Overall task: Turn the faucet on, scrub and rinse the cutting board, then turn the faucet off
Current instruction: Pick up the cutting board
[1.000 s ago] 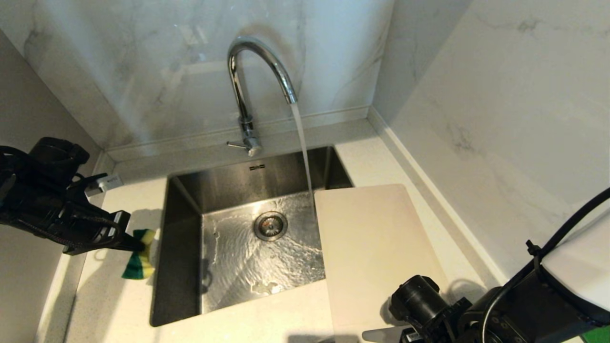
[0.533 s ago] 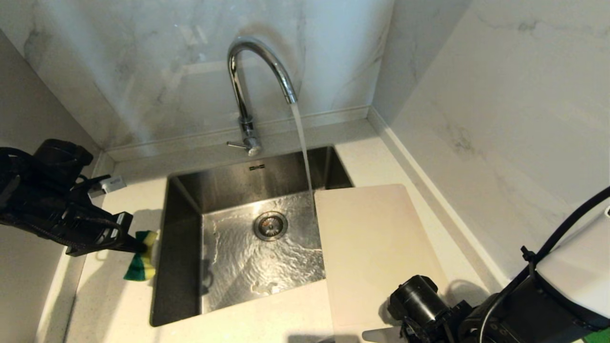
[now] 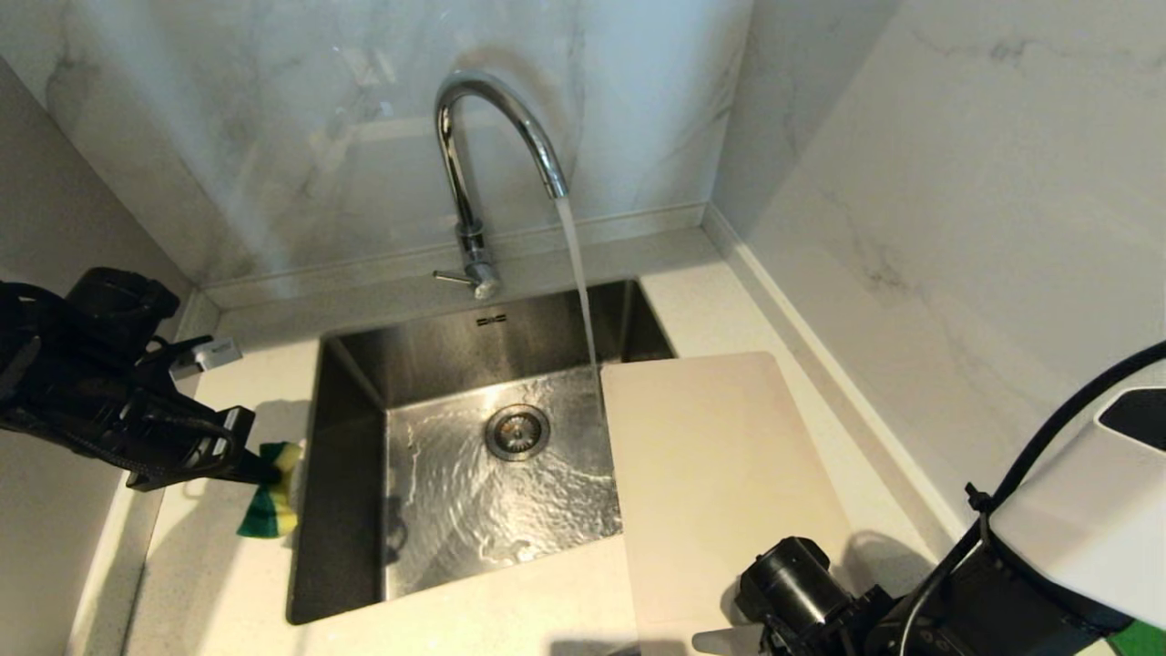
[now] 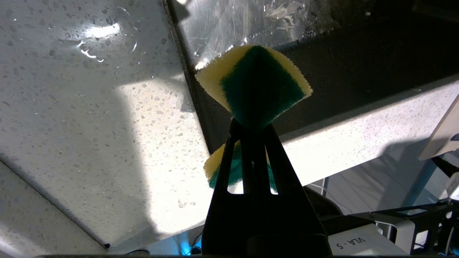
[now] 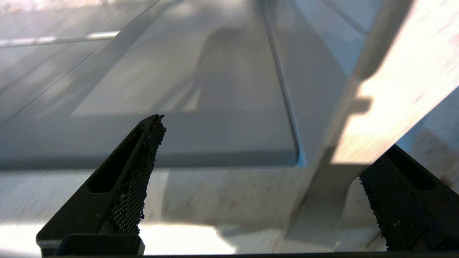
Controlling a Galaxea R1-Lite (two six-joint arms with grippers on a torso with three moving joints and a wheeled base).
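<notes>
Meanwhile, left claw (image 4: 252,125) pinches sponge (image 4: 256,84) beside sink (image 3: 346,364); right claw (image 5: 261,179) gapes, empty, at cutting board (image 3: 720,474).

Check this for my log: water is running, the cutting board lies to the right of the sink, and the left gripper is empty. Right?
Not quite: the left gripper is shut on the green-and-yellow sponge, as the left wrist view shows. The rest holds.

Open room above the sink (image 3: 346,437) basin, narrowed at right by the cutting board (image 3: 720,474) overhanging and behind by the faucet (image 3: 483,164) with running water.
</notes>
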